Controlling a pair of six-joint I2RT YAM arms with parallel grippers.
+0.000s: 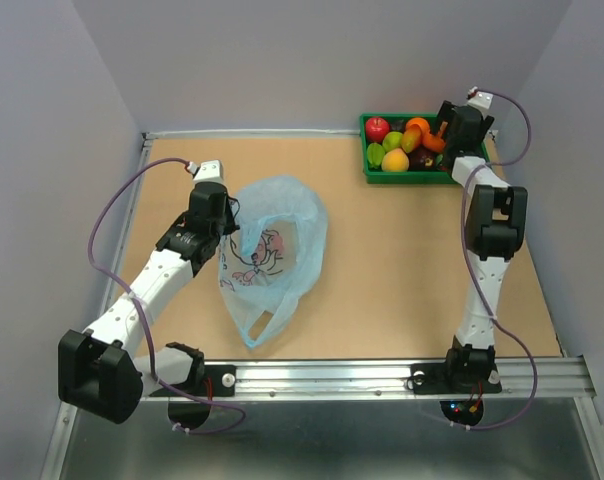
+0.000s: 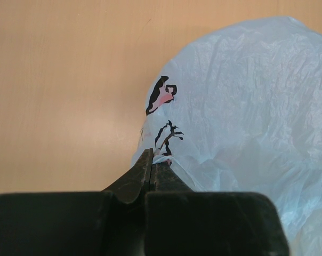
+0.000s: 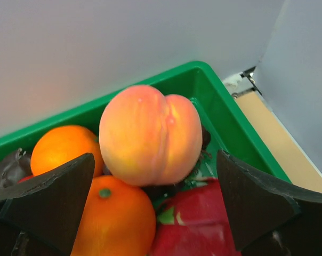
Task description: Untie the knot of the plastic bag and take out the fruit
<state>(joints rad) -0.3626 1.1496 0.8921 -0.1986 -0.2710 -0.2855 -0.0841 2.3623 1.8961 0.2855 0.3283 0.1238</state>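
Pinching the left edge of the plastic bag [image 1: 277, 250], the left end effector [image 2: 152, 160] is closed tight on the thin film. The bag lies slack on the counter [image 1: 402, 270], left of centre, and its handle loops [image 1: 262, 328] look untied. The right end effector [image 3: 154, 160] stands wide around a peach [image 3: 150, 133] perched on the heaped fruit [image 3: 113, 224] in the green tray [image 3: 225, 120], far right. A sideways brush could roll the peach out, and a hard pull could tear the film.

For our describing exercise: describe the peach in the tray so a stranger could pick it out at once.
At the table's far right corner stands the green tray. In it, under the open right pincer, sits the peach: pink-yellow with a cleft, paler than the two oranges beside it.
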